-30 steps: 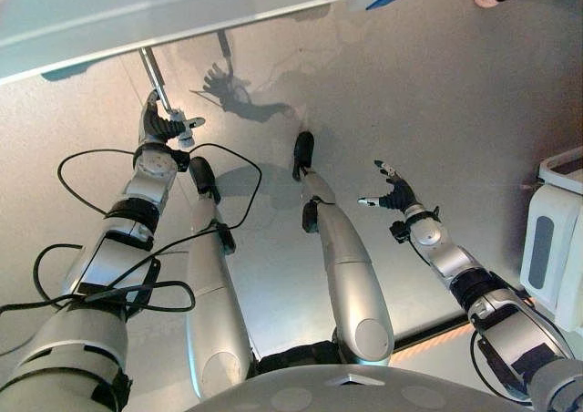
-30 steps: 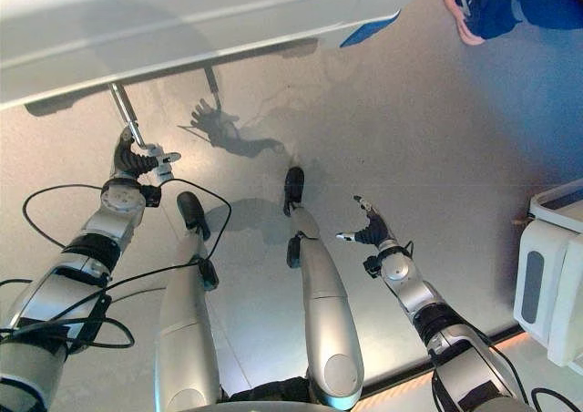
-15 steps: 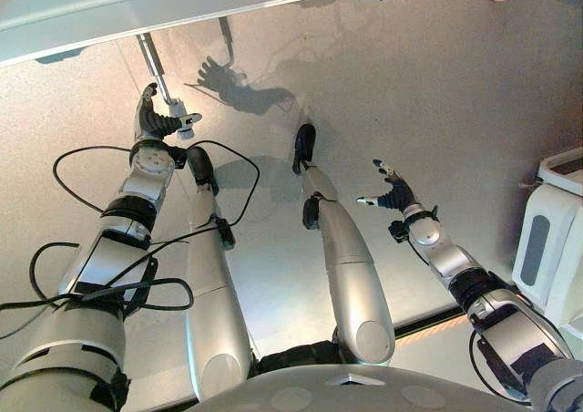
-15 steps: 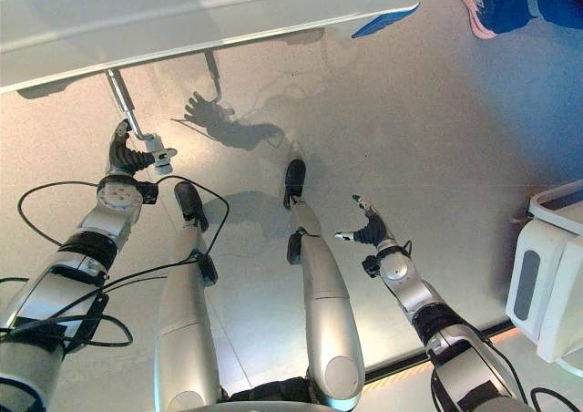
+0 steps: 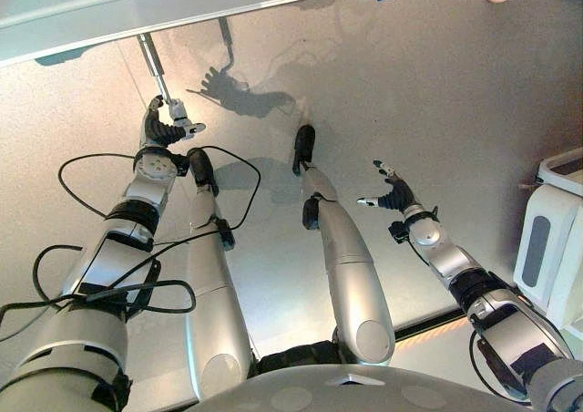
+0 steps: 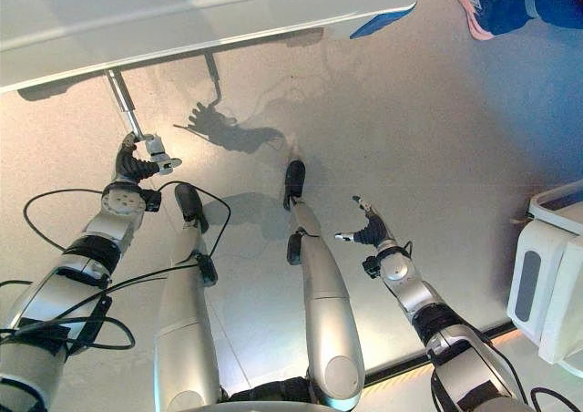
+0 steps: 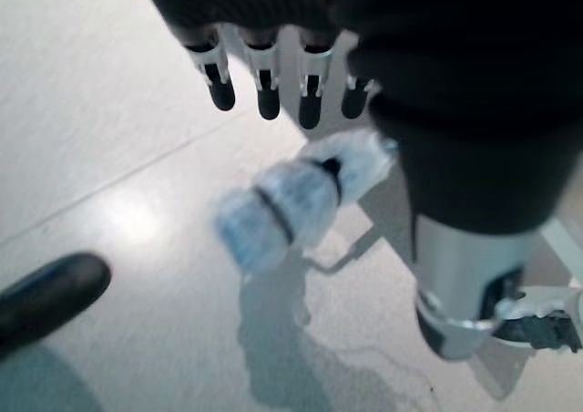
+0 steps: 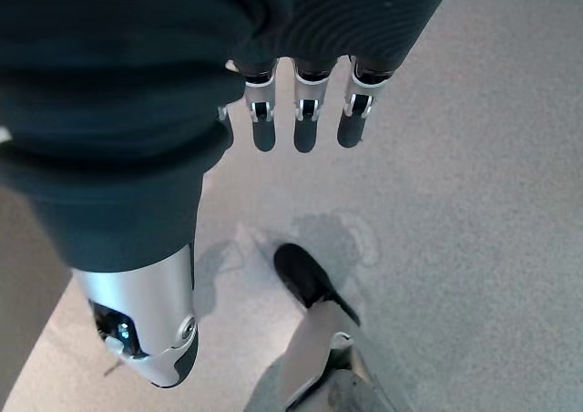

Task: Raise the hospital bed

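The pale edge of the hospital bed (image 5: 182, 11) runs along the top of the eye views. A metal crank rod (image 5: 155, 66) slants down from under it and ends in a white handle (image 5: 179, 116). My left hand (image 5: 157, 134) is open beside that handle. In the left wrist view the handle (image 7: 291, 198) lies blurred between the fingers (image 7: 264, 75) and the thumb. My right hand (image 5: 393, 193) hangs open over the floor to the right, holding nothing; its fingers (image 8: 301, 120) are straight.
The crank's shadow lies on the floor to the right of the crank. A blue corner piece (image 6: 383, 20) sticks out from the bed. A person's shoe (image 6: 492, 2) stands at the top right. A white unit (image 5: 551, 239) is at the right edge.
My left hand has swung a little with the crank handle, up and then back down and right. The right hand has stayed where it was.
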